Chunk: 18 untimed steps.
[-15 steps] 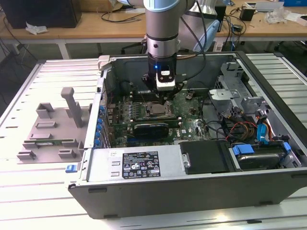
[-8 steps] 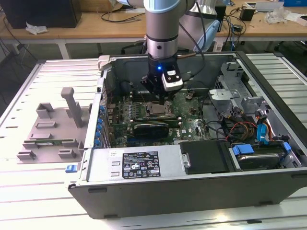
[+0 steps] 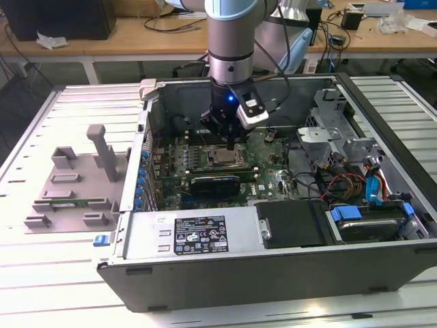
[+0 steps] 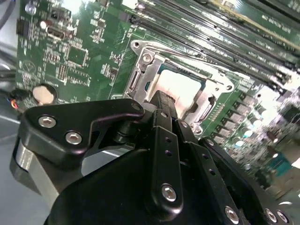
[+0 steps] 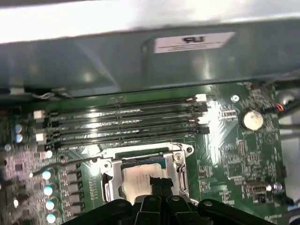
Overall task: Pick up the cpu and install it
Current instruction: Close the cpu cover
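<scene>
The cpu (image 3: 224, 158) is a small silver-topped square lying flat in the metal socket frame (image 5: 108, 168) on the green motherboard inside the open computer case (image 3: 287, 273). Both wrist views show its pale top, cpu (image 5: 138, 176) and cpu (image 4: 176, 86). My gripper (image 3: 229, 140) hangs straight down over the socket. Its black fingers sit close together, shut, with the tips at the cpu's near edge: gripper (image 5: 159, 180), gripper (image 4: 161, 101). The fingers cover part of the chip. Whether the tips press on it I cannot tell.
Black memory slots (image 5: 122, 122) run beside the socket, and a coin battery (image 5: 252, 119) lies on the board. A long black card (image 3: 215, 183) lies near the socket. Drive cages and cables (image 3: 355, 184) fill the case's right. A grey tray with posts (image 3: 75, 184) stands outside, at the exterior view's left.
</scene>
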### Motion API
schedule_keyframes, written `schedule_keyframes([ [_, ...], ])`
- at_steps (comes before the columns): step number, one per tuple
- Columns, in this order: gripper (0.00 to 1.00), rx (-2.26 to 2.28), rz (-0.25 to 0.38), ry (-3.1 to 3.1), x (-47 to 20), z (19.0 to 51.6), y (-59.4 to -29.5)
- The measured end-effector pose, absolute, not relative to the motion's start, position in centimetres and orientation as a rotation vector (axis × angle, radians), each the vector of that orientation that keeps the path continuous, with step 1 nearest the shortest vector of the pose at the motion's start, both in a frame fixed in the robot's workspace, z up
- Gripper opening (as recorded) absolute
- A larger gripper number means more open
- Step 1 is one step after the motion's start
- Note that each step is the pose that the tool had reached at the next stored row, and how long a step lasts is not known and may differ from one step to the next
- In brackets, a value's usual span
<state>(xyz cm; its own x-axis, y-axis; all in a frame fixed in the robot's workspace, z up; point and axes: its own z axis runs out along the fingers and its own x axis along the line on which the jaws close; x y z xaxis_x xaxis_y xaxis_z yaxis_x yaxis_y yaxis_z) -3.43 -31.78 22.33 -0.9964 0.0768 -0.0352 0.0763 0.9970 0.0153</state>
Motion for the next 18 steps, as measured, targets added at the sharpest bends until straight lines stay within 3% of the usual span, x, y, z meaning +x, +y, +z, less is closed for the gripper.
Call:
schedule_keyframes([
  [18, 0.11, -0.071, 0.02, 3.11, -4.8, 20.5, -32.4],
])
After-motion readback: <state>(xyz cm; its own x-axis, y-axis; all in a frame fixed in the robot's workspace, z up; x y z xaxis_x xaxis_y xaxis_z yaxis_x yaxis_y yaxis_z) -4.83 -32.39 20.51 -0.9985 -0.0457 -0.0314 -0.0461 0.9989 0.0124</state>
